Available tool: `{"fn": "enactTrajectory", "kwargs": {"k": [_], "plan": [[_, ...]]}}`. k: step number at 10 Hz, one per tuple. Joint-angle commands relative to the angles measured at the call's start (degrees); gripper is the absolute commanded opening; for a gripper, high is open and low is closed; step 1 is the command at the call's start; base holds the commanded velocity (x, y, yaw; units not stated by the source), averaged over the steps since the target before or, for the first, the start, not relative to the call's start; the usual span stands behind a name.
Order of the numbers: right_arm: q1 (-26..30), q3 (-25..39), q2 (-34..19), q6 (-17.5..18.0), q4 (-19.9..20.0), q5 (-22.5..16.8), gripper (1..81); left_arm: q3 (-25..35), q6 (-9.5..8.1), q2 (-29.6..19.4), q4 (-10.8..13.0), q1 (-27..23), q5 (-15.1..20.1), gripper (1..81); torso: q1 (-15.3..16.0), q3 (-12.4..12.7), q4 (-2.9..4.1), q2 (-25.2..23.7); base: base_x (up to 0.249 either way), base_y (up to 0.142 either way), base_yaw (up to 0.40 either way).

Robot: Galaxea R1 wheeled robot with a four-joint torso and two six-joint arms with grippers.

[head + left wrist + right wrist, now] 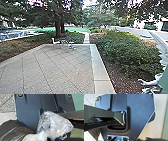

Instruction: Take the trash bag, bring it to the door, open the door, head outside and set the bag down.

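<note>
one dark, glossy, creased bag [11, 130]

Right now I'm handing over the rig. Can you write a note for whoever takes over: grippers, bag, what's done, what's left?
Left gripper: open or shut can't be told; the bag's clear plastic is bunched close to the wrist camera, so treat it as probably carried on this arm.
Right gripper: state can't be told.
Bag: its dark part lies next to the clear plastic, beside the robot's dark plate.
Done: robot is outside, on or by the paving; pickup and door steps look finished.
Left: putting the bag down, as far as I can judge.
Nearby: hedge, white chair.
</note>
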Motion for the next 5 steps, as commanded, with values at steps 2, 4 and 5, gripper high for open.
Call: {"fn": "enactTrajectory", "kwargs": {"k": [2,4,5], "plan": [[2.3,0.1,0.3,-0.1,-0.3,-3.1,81.1,0.3,0.20,-0.4,-0.5,-2.8,4.0,1.0,0.0,0.0,5.45,0.0,0.038,0.000,0.000],[2.3,0.1,0.3,-0.1,-0.3,-3.0,81.1,0.3,0.11,-0.7,-0.8,-3.2,4.0,1.0,0.0,-2.3,6.30,0.0,0.000,0.000,0.000],[2.3,0.1,0.3,-0.1,-0.4,-3.0,81.1,0.5,-0.07,-1.1,-0.9,-3.3,3.7,1.0,0.0,-2.7,7.78,0.0,0.000,0.000,0.000]]}}
